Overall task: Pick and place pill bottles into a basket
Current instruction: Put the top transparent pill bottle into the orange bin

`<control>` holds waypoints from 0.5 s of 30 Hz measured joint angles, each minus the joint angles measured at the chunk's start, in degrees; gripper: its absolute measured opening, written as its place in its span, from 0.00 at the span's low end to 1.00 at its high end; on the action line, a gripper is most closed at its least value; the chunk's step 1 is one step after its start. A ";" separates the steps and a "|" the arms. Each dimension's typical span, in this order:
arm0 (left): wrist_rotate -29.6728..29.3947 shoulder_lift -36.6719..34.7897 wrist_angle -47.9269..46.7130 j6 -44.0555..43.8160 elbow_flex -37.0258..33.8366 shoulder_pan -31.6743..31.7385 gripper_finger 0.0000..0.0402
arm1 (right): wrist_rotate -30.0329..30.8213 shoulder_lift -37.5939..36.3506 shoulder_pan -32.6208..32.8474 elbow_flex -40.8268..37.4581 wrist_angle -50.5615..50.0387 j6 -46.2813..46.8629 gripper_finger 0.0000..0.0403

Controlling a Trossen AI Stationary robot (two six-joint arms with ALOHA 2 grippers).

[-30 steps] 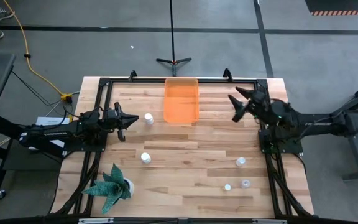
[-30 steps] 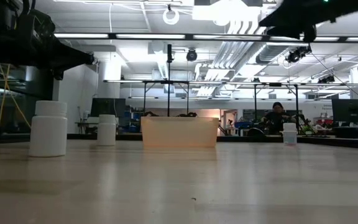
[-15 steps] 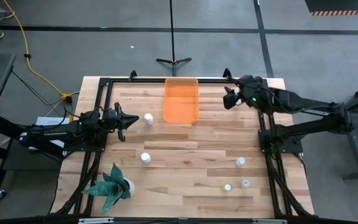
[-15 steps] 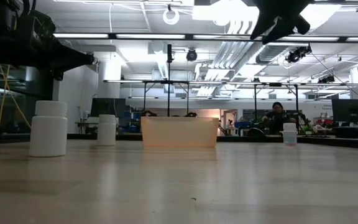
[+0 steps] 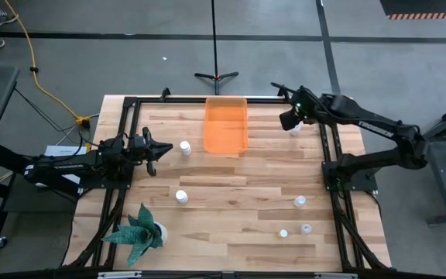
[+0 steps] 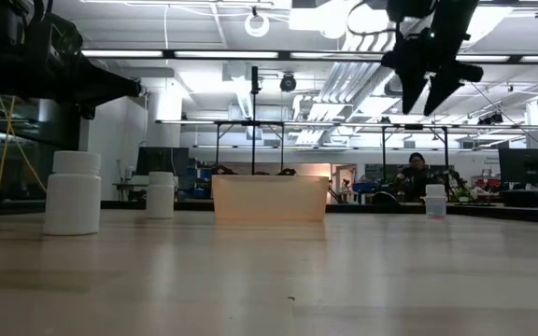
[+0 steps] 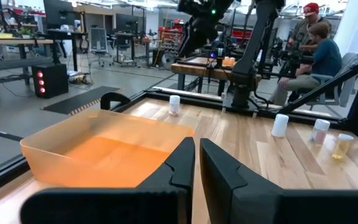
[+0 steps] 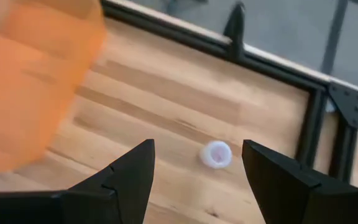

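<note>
The orange bin (image 5: 226, 124) stands at the table's far middle. Several white pill bottles stand upright on their bases on the wood: one (image 5: 184, 147) left of the bin, one (image 5: 181, 197) at mid-table, three (image 5: 300, 201) at the near right, and one (image 5: 295, 130) at the far right. My right gripper (image 5: 287, 119) hangs open above that far-right bottle (image 8: 215, 154), fingers pointing down, touching nothing; the low view shows it (image 6: 426, 93) well above the bottle (image 6: 434, 201). My left gripper (image 5: 153, 149) waits slightly open at the table's left edge, facing the bin (image 7: 98, 152).
A green spiky plant (image 5: 139, 230) stands at the near left corner. A black frame (image 5: 223, 98) runs round the table's edges, close to the far-right bottle. People sit in the room beyond the table (image 7: 316, 50). Bare wood lies between the bin and the near bottles.
My right gripper has come lower over the table's far right and has tipped from roughly level to pointing down, staying open. It now hangs over the far-right bottle. The bottles and the bin have stayed put.
</note>
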 joint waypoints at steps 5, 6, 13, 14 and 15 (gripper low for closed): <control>-1.74 0.00 -0.02 0.00 -0.02 0.00 0.16 | -1.30 2.97 -0.14 0.00 -0.21 -0.04 0.58; -1.91 0.00 -0.02 0.00 0.00 0.00 0.16 | -0.55 3.61 -0.14 0.00 -0.26 -0.04 0.58; -2.07 -0.02 -1.70 0.00 0.00 0.00 0.16 | -2.25 7.24 -1.37 -0.02 -1.04 -0.97 0.58; -2.07 -0.01 -2.42 0.00 -0.01 0.00 0.16 | -2.80 7.80 -1.66 -0.02 -1.19 -1.30 0.58; -2.07 0.00 -2.90 0.00 0.00 -0.01 0.16 | -3.19 8.38 -2.00 -0.02 -1.36 -1.51 0.58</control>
